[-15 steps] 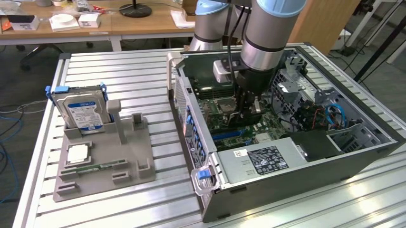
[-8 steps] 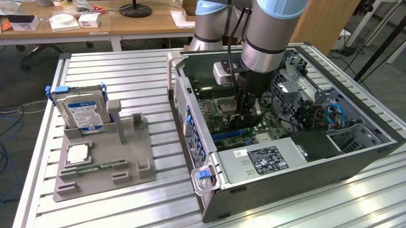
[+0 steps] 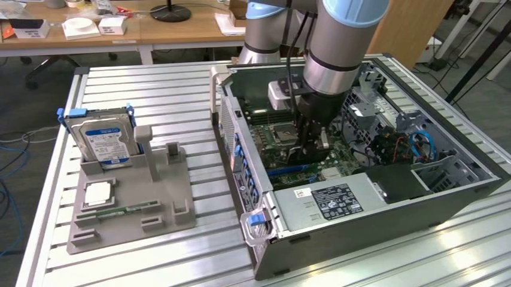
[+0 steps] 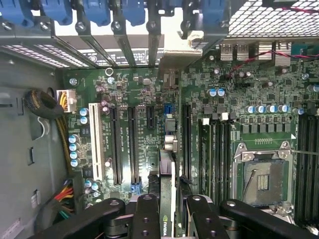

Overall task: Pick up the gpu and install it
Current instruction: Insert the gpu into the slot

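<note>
One arm [image 3: 339, 54]: reaching down into case [image 3: 447, 197]
Gripper [image 4: 168, 209]: fingers [image 4: 146, 214] narrowly clamped on gpu
Gpu [image 4: 167, 189]: edge-on over motherboard [image 4: 144, 119], beside slots [image 4: 124, 144]
Hard drive [image 3: 102, 139]: 9 o'clock of case, on stand [image 3: 128, 209]

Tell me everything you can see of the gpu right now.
The gpu is held on edge between the jaws of the gripper, a thin green circuit board with a black face carrying a small green logo. It hangs inside the open computer case, just above the motherboard and in line with its long black slots. Whether its lower edge touches a slot cannot be told.
</note>
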Controlling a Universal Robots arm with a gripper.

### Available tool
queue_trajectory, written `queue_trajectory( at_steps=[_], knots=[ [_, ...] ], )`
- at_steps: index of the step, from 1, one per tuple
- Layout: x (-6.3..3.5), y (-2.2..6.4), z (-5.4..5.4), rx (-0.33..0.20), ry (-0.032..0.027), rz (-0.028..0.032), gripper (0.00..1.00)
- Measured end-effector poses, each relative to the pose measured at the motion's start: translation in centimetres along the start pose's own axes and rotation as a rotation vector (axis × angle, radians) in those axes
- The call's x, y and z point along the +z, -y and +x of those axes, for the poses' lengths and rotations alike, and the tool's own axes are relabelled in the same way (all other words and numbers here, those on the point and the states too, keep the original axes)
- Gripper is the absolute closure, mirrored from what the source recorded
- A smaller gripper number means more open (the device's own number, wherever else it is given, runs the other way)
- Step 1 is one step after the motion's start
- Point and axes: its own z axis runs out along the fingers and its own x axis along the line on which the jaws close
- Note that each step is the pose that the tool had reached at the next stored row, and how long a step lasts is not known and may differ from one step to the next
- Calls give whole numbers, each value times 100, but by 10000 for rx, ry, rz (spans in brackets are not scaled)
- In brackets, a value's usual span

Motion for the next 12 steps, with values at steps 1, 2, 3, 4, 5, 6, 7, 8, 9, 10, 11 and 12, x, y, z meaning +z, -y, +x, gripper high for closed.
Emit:
queue_trajectory(
  at_steps=[1, 2, 3, 4, 5, 6, 7, 8, 9, 10, 11, 12],
  knots=[
    [3, -7, 1, 0, 0, 0, 74],
    [5, -16, 2, 0, -1, 0, 74],
    [8, -25, 3, 0, -1, 0, 74],
    [10, -35, 4, 0, -2, -1, 74],
    [12, -46, 4, 1, -1, -1, 74],
    [13, -57, 5, 1, -2, -1, 74],
    [14, -67, 5, 1, -2, 0, 74],
    [16, -75, 6, 1, -1, 0, 74],
    [16, -82, 8, 1, -2, -1, 74],
    [17, -87, 11, 1, -3, -1, 74],
    [19, -95, 11, 0, -2, 0, 74],
    [21, -107, 12, 0, -1, 0, 74]
  ],
)
